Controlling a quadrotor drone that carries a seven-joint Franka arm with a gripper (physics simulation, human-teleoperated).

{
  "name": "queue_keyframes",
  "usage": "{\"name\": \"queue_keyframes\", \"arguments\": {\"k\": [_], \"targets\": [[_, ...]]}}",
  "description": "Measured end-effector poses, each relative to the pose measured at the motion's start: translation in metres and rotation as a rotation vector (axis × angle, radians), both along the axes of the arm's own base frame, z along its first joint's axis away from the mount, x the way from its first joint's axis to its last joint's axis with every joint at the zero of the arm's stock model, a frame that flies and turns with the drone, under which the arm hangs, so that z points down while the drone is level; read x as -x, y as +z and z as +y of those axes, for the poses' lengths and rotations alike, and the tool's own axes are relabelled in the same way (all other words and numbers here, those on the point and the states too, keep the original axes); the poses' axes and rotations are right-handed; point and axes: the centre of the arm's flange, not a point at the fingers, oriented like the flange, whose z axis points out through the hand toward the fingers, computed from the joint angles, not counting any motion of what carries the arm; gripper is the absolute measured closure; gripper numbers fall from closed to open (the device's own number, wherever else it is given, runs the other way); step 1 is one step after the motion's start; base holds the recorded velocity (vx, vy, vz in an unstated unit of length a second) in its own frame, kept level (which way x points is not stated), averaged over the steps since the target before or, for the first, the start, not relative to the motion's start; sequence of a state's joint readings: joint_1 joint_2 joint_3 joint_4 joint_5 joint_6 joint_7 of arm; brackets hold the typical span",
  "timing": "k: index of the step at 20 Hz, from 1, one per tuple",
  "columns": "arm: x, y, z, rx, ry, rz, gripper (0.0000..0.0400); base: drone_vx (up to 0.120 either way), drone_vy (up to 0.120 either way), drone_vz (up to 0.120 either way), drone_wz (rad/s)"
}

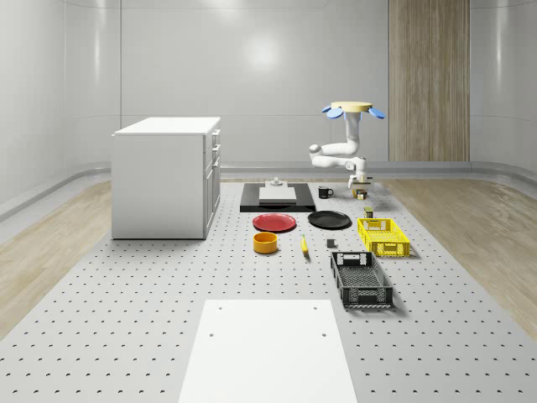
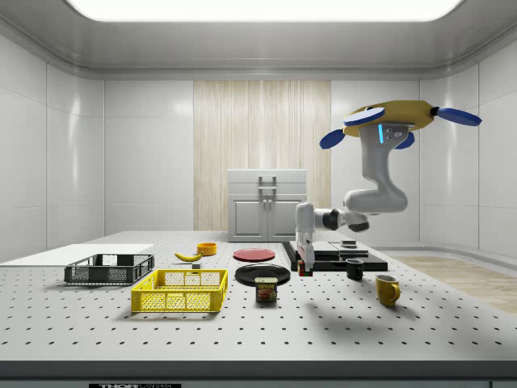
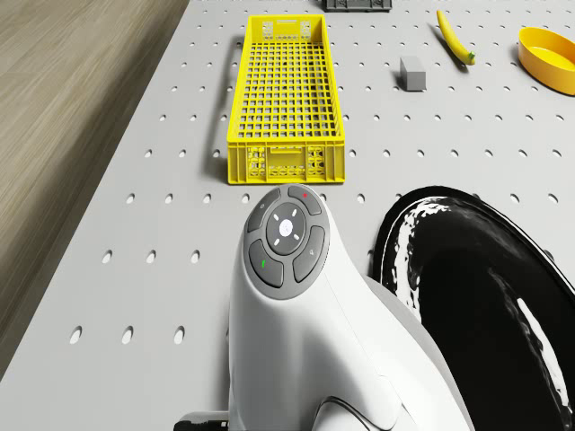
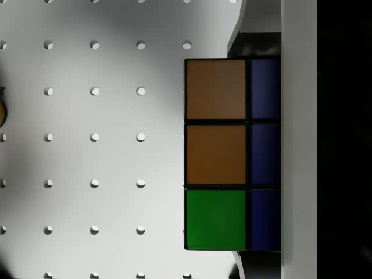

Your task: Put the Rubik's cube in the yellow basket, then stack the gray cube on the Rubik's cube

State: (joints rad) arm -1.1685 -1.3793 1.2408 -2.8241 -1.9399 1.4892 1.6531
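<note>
Neither step is finished: the drone hovers beside the black plate, its tool low, clenched on the Rubik's cube; the gray cube waits on the table.

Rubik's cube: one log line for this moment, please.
drone: hovering beside black plate | pincer: low at Rubik's cube | yellow basket: empty | gray cube: on table
</note>
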Motion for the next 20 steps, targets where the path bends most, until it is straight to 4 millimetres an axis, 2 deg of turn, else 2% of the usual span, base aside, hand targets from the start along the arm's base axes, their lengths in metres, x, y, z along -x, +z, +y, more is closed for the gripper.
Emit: {"name": "queue_keyframes", "arguments": {"k": [3,6,20], "targets": [[0.0,-0.0001,0.0,0.0,0.0,0.0,0.0075,0.12,0.013,0.0,0.0],[0.0,-0.0001,0.0,0.0,0.0,0.0,0.0075,0.12,0.093,0.0,0.0],[0.0,-0.0002,0.0,0.0,0.0,0.0,0.0075,0.12,0.0,0.0,0.0]]}}
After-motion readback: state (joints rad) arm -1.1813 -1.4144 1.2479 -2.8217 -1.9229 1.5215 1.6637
